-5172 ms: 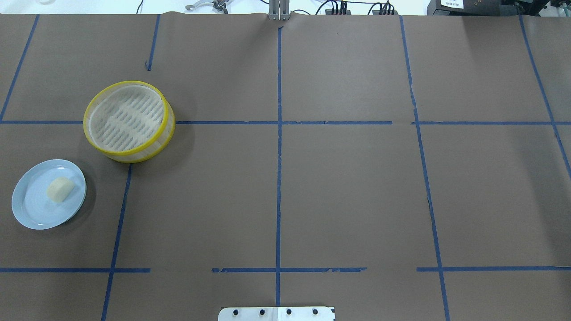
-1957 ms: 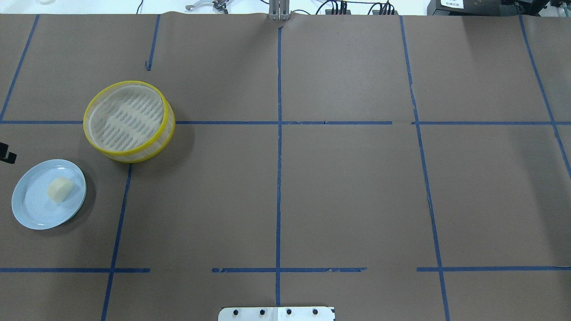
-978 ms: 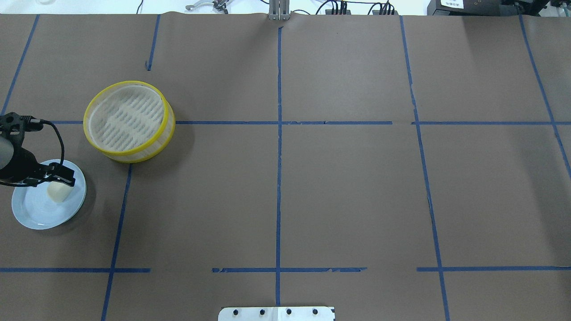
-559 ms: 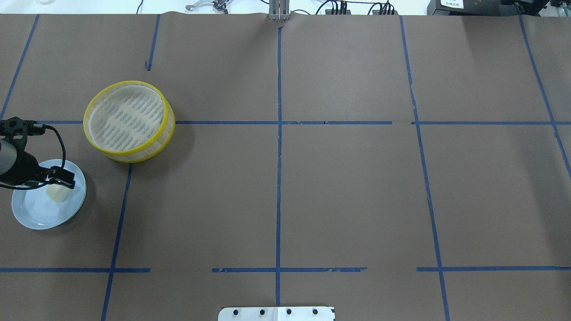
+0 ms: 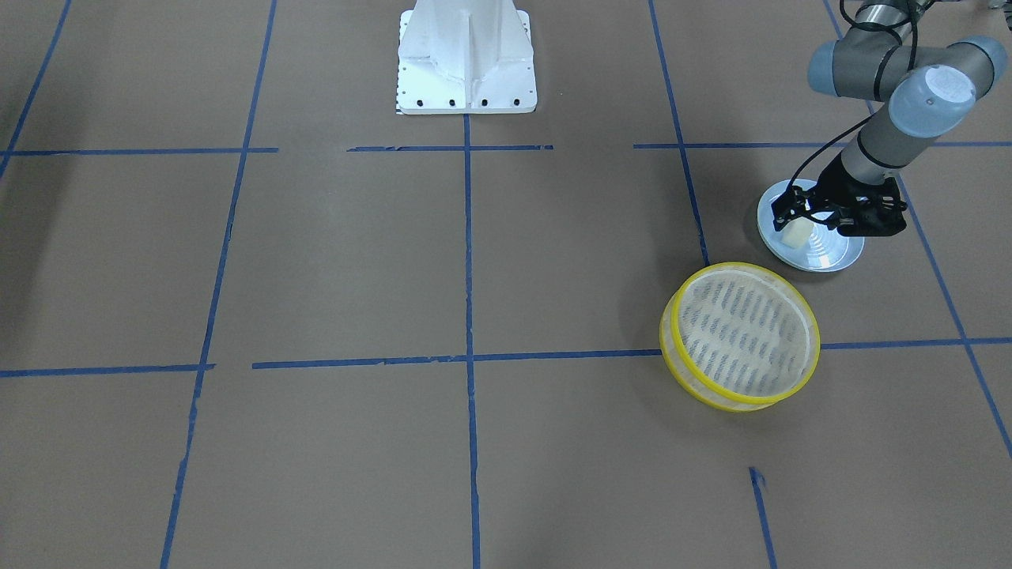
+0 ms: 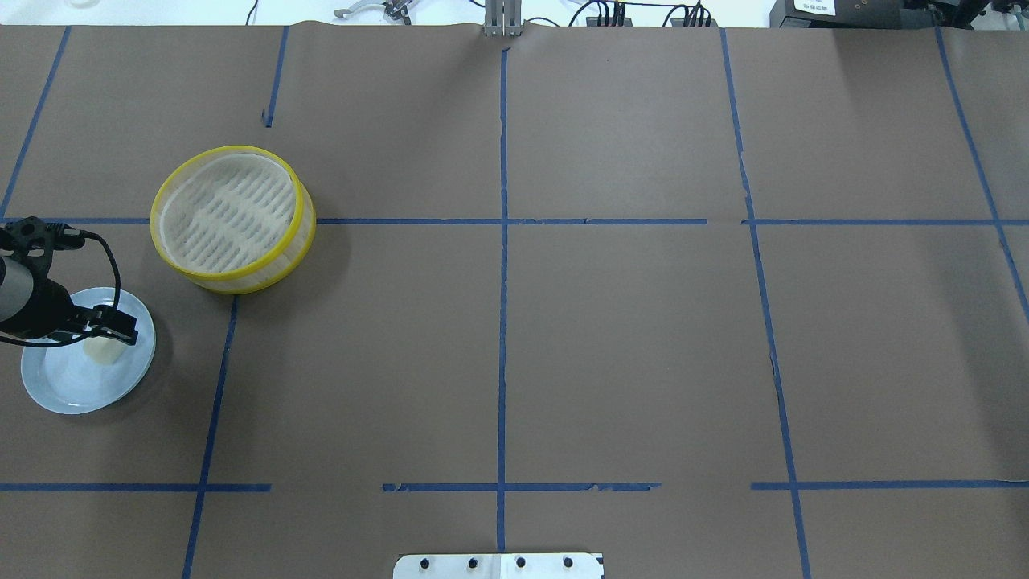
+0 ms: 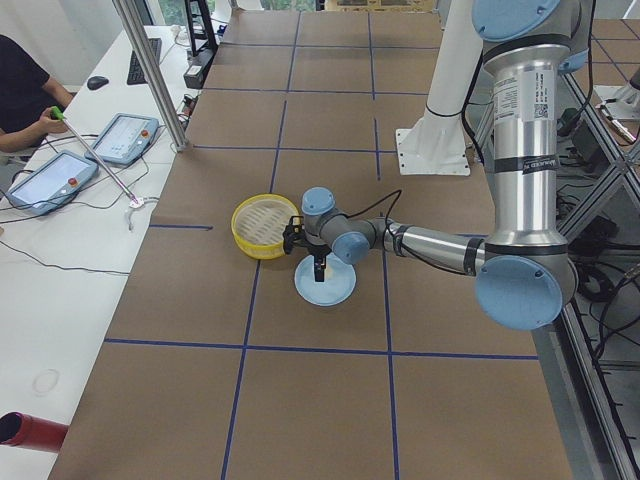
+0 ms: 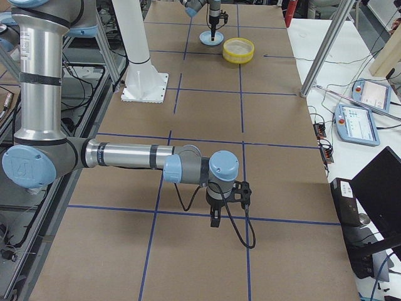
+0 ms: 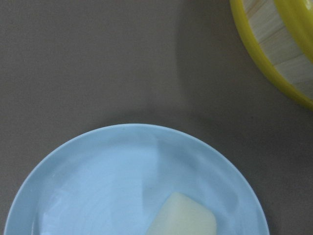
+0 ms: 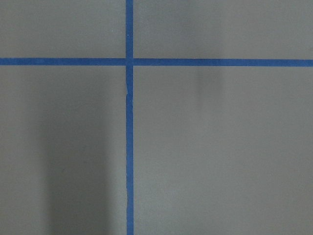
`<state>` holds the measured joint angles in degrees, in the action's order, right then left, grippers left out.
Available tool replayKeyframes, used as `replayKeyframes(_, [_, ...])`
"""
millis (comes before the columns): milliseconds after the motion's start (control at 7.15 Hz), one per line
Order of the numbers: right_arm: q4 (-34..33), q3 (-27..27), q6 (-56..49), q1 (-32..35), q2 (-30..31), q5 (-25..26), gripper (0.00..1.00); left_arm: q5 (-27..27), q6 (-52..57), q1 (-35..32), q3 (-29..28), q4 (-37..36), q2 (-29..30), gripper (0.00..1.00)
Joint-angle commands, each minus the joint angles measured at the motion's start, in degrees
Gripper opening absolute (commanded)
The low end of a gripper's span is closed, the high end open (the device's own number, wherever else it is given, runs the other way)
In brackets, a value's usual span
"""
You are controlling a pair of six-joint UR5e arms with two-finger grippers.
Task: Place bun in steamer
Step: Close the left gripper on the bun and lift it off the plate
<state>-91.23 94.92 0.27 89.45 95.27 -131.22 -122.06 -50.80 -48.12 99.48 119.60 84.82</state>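
Cream, matte bun (image 5: 797, 231) lies on the pale blue plate (image 5: 826, 257), partly hidden beneath the spread left pincer (image 5: 797, 220). I cannot tell the right pincer's state.

right gripper (image 8: 215, 220) over taped table (image 8: 276, 157)

The label (image 7: 528, 95) on the left arm (image 7: 520, 190) is too small to read.

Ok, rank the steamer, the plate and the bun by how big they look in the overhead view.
1. steamer, the largest.
2. plate, somewhat smaller across.
3. bun, by far the smallest, though only part of it shows.
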Motion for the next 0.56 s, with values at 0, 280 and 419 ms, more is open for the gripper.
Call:
replayKeyframes(0, [0.0, 0.0, 0.0, 0.0, 0.0, 0.0, 1.00, -0.3, 0.0, 0.4, -0.1, -0.1, 0.0, 0.99])
replayKeyframes(280, [0.0, 0.0, 0.0, -0.1, 0.0, 0.0, 1.00, -0.5, -0.1, 0.5, -0.1, -0.2, 0.0, 0.80])
replayKeyframes(419, [0.0, 0.0, 0.0, 0.0, 0.0, 0.0, 1.00, -0.5, -0.1, 0.5, -0.2, -0.3, -0.1, 0.67])
